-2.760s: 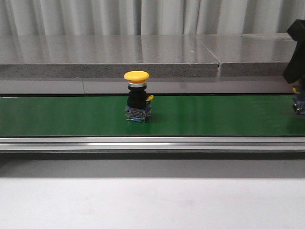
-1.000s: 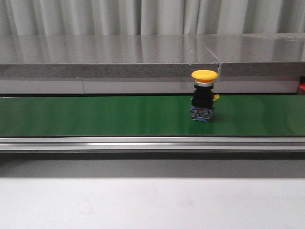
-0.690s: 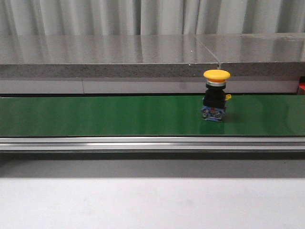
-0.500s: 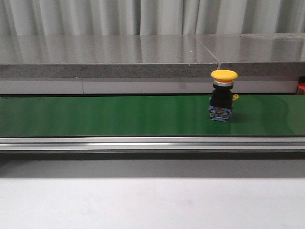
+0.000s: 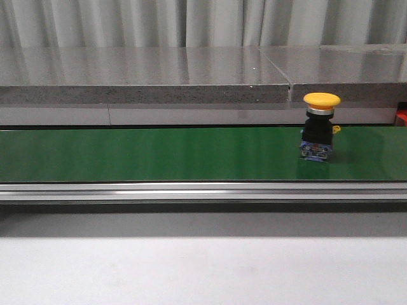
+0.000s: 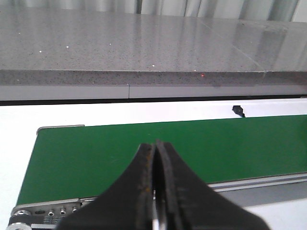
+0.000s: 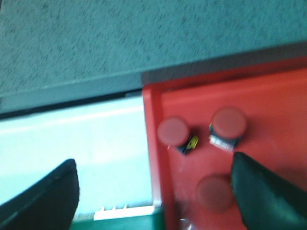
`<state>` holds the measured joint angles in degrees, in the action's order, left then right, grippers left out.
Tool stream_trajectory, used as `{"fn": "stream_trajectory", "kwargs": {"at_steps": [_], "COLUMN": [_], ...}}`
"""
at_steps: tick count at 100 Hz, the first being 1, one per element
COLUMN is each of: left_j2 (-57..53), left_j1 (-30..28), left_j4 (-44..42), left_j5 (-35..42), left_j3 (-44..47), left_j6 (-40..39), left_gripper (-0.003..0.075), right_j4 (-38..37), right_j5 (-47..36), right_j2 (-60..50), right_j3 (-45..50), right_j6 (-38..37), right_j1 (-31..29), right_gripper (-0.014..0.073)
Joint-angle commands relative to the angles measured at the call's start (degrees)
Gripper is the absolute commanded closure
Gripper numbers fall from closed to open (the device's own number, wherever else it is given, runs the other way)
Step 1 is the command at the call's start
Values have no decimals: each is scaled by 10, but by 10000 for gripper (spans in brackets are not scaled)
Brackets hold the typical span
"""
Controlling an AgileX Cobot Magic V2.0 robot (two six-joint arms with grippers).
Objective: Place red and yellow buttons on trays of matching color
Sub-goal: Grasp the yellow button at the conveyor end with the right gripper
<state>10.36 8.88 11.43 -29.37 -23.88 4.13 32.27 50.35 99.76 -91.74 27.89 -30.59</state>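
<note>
Overhead, the right gripper hangs with its fingers spread wide and nothing between them, above the near wall of the red tray, where three red buttons already sit. The left gripper is pressed fully together, empty, poised over the left end of the green belt. The yellow button stands upright on that belt toward its right end in the front view, well apart from both grippers. No yellow tray shows in any view. The main risk, as I judge it, is timing: if the belt is running, the button could reach the right end before the right arm gets down to it, and a hurried, off-centre pinch on the tall, top-heavy body could tip it. Dropping it into the red tray by mistake is another hazard.
</note>
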Motion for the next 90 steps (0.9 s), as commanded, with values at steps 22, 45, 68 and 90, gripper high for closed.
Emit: {"fn": "stream_trajectory", "kwargs": {"at_steps": [22,45,68,90], "left_j2": [6,6,6,6], "left_j1": [5,5,5,5], "left_j4": [5,5,5,5], "left_j5": [39,39,39,39], "left_j3": [-14,-14,-14,-14], "left_j6": [0,0,0,0], "left_gripper": [739,739,739,739], "right_j4": [22,21,19,19], "right_j5": [-55,-65,-74,-122], "right_j2": [-196,-283,-292,-289], "right_j3": [189,300,351,371], "right_j6": [8,10,61,88], "right_j1": [39,115,187,230], "right_gripper": [-41,-41,-41,-41]}}
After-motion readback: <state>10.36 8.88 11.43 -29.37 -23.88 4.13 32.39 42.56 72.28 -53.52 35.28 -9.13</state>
